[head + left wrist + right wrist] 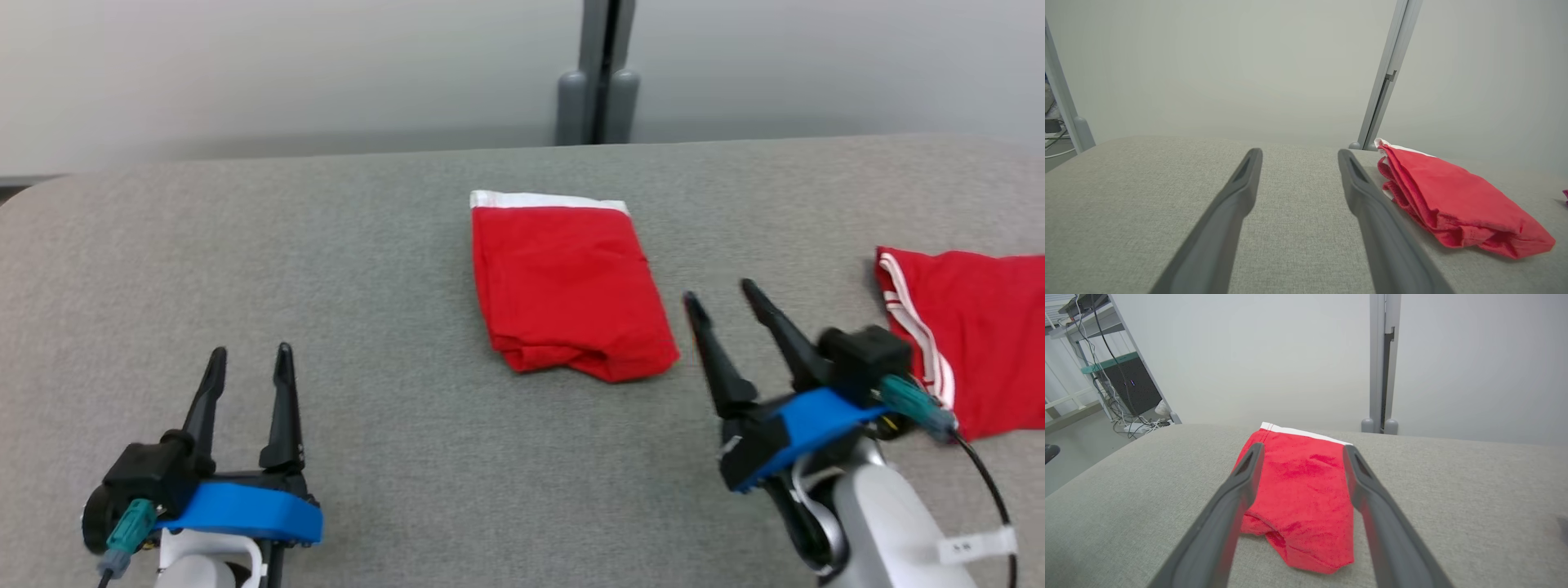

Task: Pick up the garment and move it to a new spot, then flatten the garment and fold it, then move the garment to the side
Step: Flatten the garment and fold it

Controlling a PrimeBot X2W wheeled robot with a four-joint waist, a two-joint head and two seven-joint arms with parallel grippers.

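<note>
Nearest the robot, the left gripper (250,351) hangs low over the grey fabric-covered table (367,269), its two dark fingers spread apart with nothing between them. On the other side, the right gripper (720,292) reaches a little farther forward and leans toward the middle; its fingers are also spread and hold nothing. Their tips sit just beside the right edge of the garment (571,286) without touching it, and they float well clear of the table.

The garment is a red piece folded into a neat rectangle with a white band along its far edge, lying flat near the table's centre. In the right wrist view it lies straight ahead beyond the open fingers (1241,486). A second red garment (980,343) with white stripes lies at the table's right side, cut off by the frame. Beyond the table's far edge stands a grey post (600,73) against a pale wall.
</note>
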